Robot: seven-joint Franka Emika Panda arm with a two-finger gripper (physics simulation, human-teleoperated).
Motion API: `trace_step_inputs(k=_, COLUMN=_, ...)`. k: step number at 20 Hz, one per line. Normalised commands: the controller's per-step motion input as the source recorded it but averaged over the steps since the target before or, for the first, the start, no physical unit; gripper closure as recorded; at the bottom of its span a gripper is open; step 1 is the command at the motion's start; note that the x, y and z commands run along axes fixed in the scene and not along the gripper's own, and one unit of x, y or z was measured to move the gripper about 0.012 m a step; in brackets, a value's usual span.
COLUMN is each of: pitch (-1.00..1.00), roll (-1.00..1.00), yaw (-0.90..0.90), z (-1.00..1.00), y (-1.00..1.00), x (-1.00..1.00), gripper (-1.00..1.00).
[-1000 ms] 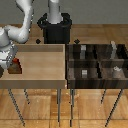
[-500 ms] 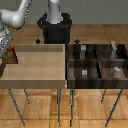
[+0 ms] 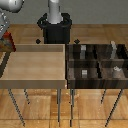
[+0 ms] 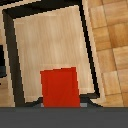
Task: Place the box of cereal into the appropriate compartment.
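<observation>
Carrying the cereal box (image 4: pixel 60 88) is the step in hand: your jaws grip it, lifted above the light wooden tray (image 3: pixel 35 81) at the exterior view's left edge. Next, you carry it further up and left, away from the dark divided bin (image 3: pixel 98 83). Only the wrist view shows the box clearly; only the exterior view shows the whole bin.

Box of cereal (image 4: pixel 60 87), red face up, held in my pincer (image 4: pixel 61 102) above the light tray; compartment (image 3: pixel 84 73) holds only a grey block.
</observation>
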Motion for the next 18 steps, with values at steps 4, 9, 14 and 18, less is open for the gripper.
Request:
trace_step_inputs(k=4, pitch=0.00, roll=0.00, yaw=0.00, z=0.00, y=0.00, x=-1.00, gripper=1.00)
trace_step_inputs(k=9, pitch=0.00, roll=0.00, yaw=0.00, z=0.00, y=0.00, x=-1.00, gripper=1.00)
trace_step_inputs(k=14, pitch=0.00, roll=0.00, yaw=0.00, z=0.00, y=0.05, x=-1.00, gripper=1.00)
trace_step_inputs(k=18, pitch=0.00, roll=0.00, yaw=0.00, z=0.00, y=0.50, x=0.00, gripper=1.00)
